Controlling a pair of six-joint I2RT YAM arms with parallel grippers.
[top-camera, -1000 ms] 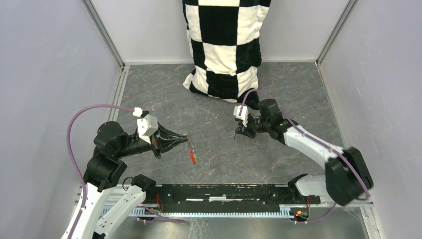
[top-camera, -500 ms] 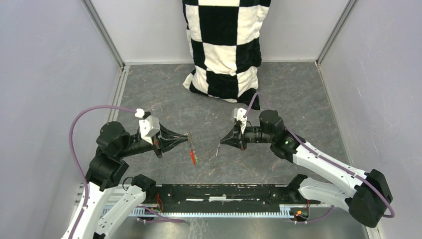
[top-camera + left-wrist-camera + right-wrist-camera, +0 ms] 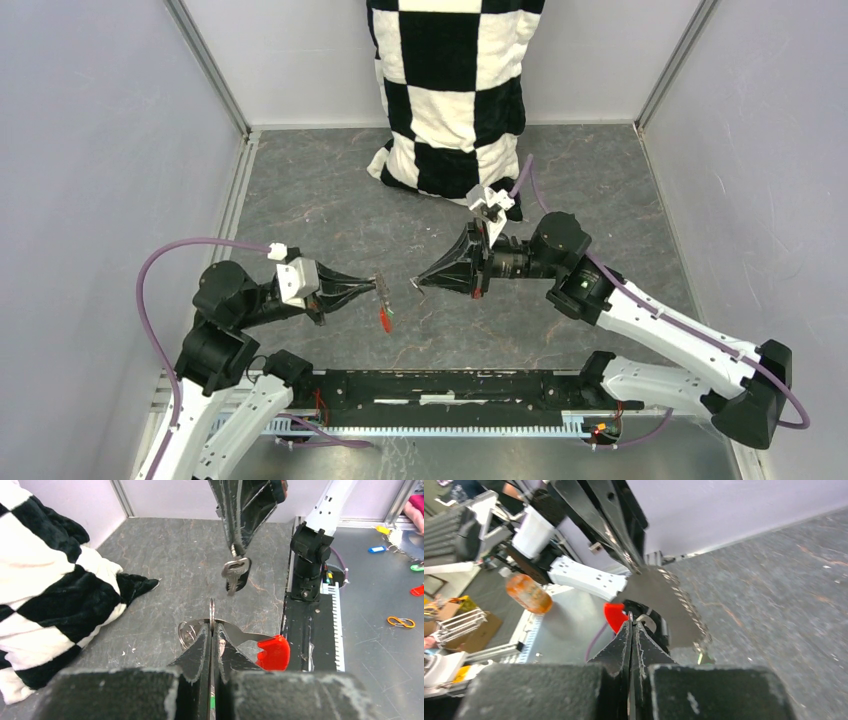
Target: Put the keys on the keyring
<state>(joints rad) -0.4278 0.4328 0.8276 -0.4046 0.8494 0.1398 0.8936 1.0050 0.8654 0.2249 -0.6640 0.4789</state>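
Right at the tip of my left gripper [image 3: 212, 639] the fingers are pressed together on the keyring [image 3: 212, 614]. Its thin silvery ring stands edge-on, poking up just past the fingertips. A second loop of wire curls out on one side, and the red tag [image 3: 272, 652] sticks out on the other, below the tips. From above, that tag hangs down from the ring over the grey table [image 3: 330, 200] without resting on it.

My right gripper [image 3: 419, 284] faces the left one tip to tip, both held level above the table, near each other but not touching. Its fingers are clamped on the black-headed key [image 3: 235, 575]. In the left wrist view the key hangs with its blade pointing toward the ring, a little to the right of it, with a small gap between blade and ring. The key is not on the ring.

A fleck of green shows beside the red tag from above, too small for me to tell what it is.

Farther back, a black-and-white checked cushion [image 3: 450, 90] leans against the rear wall, well apart from both grippers.
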